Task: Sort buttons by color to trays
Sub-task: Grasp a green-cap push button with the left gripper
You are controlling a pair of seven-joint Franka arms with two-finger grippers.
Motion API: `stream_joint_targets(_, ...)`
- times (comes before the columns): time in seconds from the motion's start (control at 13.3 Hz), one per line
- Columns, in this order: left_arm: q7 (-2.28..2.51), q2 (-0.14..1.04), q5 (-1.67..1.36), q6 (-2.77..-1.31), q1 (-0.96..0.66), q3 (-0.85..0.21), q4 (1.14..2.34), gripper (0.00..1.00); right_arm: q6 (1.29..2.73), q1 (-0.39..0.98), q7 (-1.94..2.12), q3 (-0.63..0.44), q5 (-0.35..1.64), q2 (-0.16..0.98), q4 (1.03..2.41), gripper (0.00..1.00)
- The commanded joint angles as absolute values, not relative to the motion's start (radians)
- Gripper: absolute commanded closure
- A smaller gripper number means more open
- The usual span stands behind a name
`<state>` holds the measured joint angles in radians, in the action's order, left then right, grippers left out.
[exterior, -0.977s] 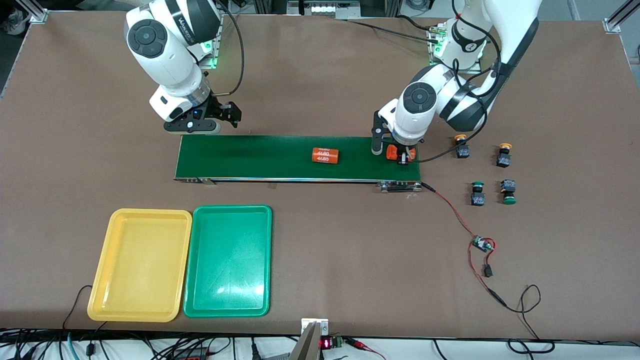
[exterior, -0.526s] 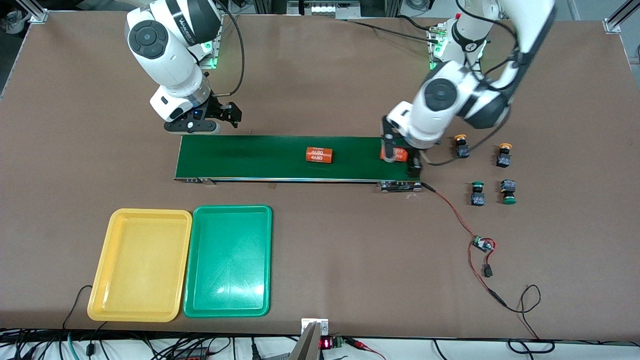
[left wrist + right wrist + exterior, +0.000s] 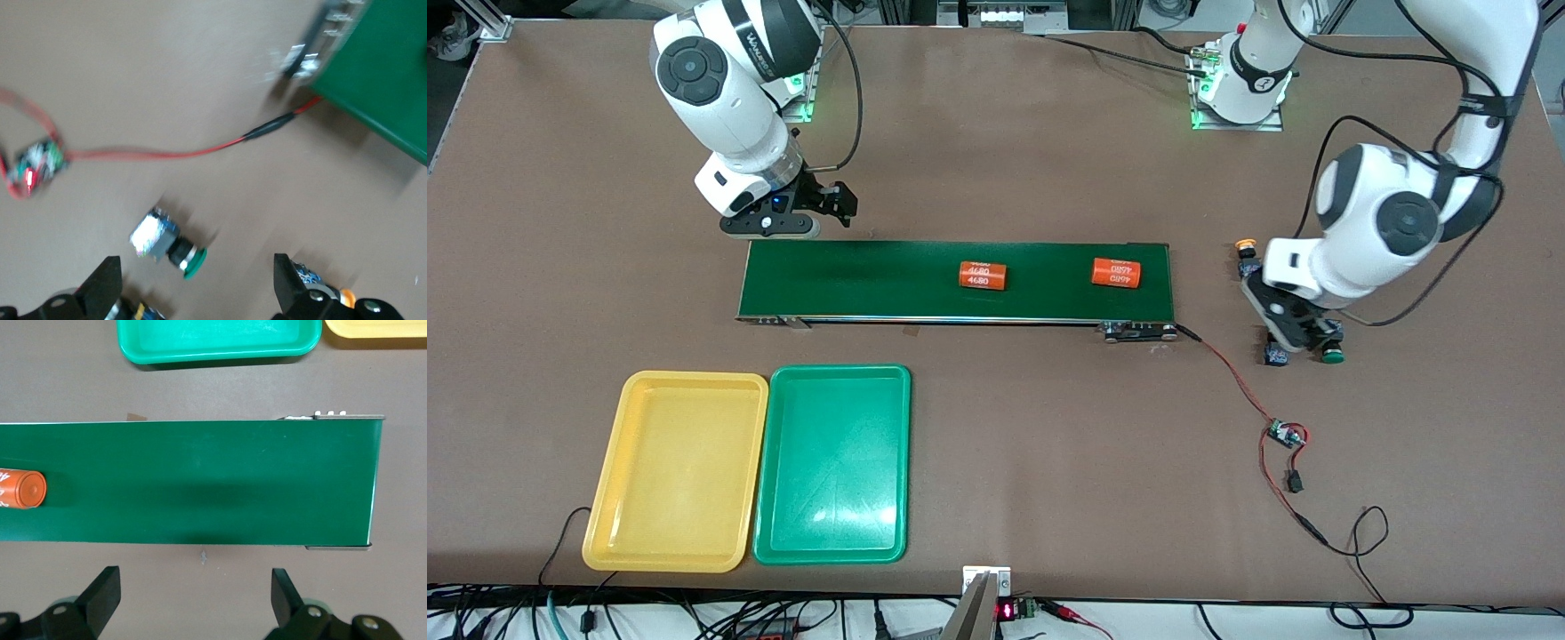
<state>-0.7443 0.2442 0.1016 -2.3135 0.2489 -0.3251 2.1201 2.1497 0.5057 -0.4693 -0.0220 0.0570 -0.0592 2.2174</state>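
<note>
My left gripper [image 3: 1303,340] hangs open and empty well above the buttons at the left arm's end of the table. In the left wrist view its fingers [image 3: 103,288] flank a green-capped button [image 3: 163,239] lying on its side, with an orange-capped button [image 3: 341,297] beside one finger. From the front I see a yellow-capped button [image 3: 1247,258], a green-capped one [image 3: 1332,356] and another button's body [image 3: 1274,356]; the arm hides the rest. The yellow tray [image 3: 676,471] and green tray [image 3: 831,462] lie empty side by side, nearest the front camera. My right gripper [image 3: 827,203] waits open beside the conveyor's end.
A dark-green conveyor belt [image 3: 871,280] carries two orange cylinders [image 3: 983,275] [image 3: 1117,272] marked 4680. A small circuit board [image 3: 1285,435] on red-black wires lies nearer the front camera than the buttons, wired to the belt's end.
The left gripper opened, left an orange cylinder on the belt and swung over to the buttons. The other cylinder drifted along the belt toward the right arm's end. The right arm stayed still.
</note>
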Motion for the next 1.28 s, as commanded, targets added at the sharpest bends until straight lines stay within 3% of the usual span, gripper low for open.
stream_joint_targets(0.0,-0.486,0.287,0.075,-2.316,0.264,-0.289,2.091,0.00,2.138,0.509,-0.485,-0.020,0.069,-0.055,2.209,0.00)
stream_joint_targets(0.3,-0.203,0.391,0.075,-2.299,0.265,-0.265,2.008,0.00,2.138,0.509,-0.485,-0.020,0.068,-0.055,2.209,0.00)
stream_joint_targets(0.68,-0.179,0.521,0.054,-2.299,0.265,-0.233,1.921,0.00,2.138,0.506,-0.485,-0.020,0.069,-0.055,2.207,0.00)
stream_joint_targets(1.2,-0.173,0.581,-0.040,-2.301,0.262,-0.233,1.916,0.00,2.138,0.506,-0.486,-0.020,0.069,-0.055,2.207,0.00)
